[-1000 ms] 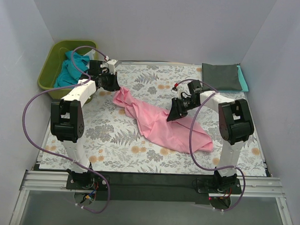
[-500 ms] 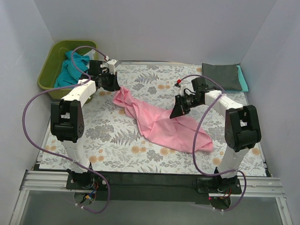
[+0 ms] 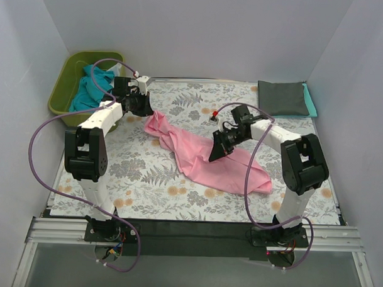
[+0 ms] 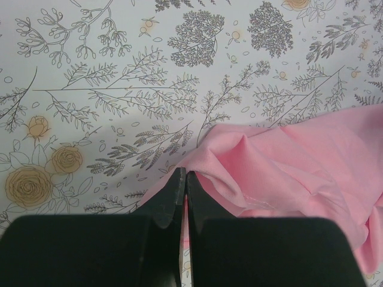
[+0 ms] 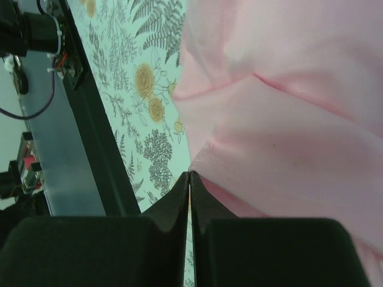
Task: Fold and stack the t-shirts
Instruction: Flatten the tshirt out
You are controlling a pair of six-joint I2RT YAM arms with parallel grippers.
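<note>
The pink t-shirt (image 3: 186, 148) lies crumpled in a diagonal band across the floral cloth. My left gripper (image 3: 148, 110) is shut on its far left corner. In the left wrist view the closed jaws (image 4: 184, 177) pinch the pink fabric (image 4: 287, 173). My right gripper (image 3: 214, 155) is shut on a hemmed edge near the shirt's middle and holds it a little off the cloth. The right wrist view shows the closed jaws (image 5: 190, 175) at the pink hem (image 5: 287, 119). A folded dark grey t-shirt (image 3: 281, 97) lies on a teal one (image 3: 312, 101) at the back right. More teal shirts (image 3: 88, 87) sit in the tub.
The olive-green tub (image 3: 64, 82) stands at the back left corner. White walls close in the table on three sides. The floral table cloth (image 3: 140, 173) shows bare in front of the pink shirt. Purple cables loop off both arms.
My right gripper has moved left and slightly toward the front and closed on the pink shirt's edge. The left gripper has stayed put.
</note>
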